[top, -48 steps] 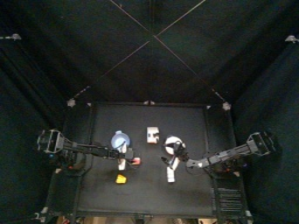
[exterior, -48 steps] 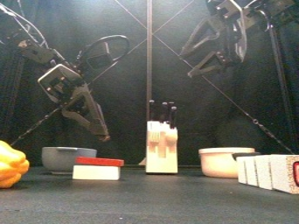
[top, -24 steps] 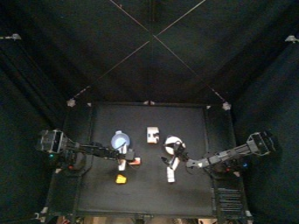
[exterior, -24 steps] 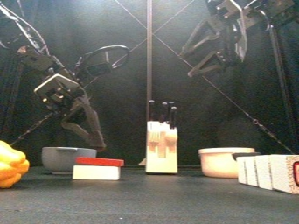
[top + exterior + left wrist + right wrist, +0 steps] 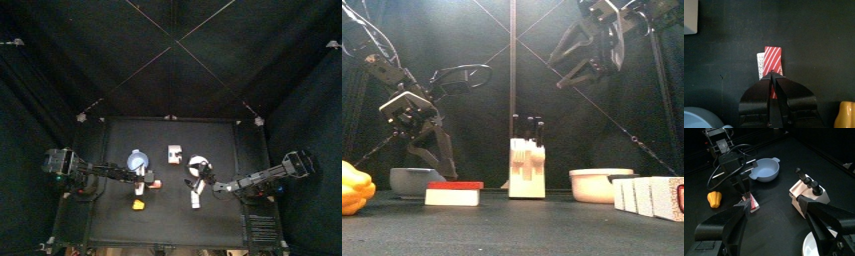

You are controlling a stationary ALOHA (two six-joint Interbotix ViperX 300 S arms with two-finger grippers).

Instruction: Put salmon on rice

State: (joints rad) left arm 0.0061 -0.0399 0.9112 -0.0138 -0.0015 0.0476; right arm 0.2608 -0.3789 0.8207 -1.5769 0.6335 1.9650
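The salmon (image 5: 773, 59), a red slice with white stripes, lies on the white rice block (image 5: 759, 65), shifted to one side of it. In the front view the red slice (image 5: 456, 185) rests on top of the rice (image 5: 450, 197). My left gripper (image 5: 773, 76) is shut, its tips just above the near end of the salmon; it hangs low over the block in the front view (image 5: 438, 165). My right gripper (image 5: 591, 55) is open and empty, held high at the right.
A yellow pepper (image 5: 353, 190) sits at the front left, with a blue-grey bowl (image 5: 412, 181) behind the rice. A knife block (image 5: 525, 166) stands mid-table. A white bowl (image 5: 600, 184) and a white carton (image 5: 653, 195) are at the right.
My left gripper has come down, towards the salmon and rice. The right arm has not moved.
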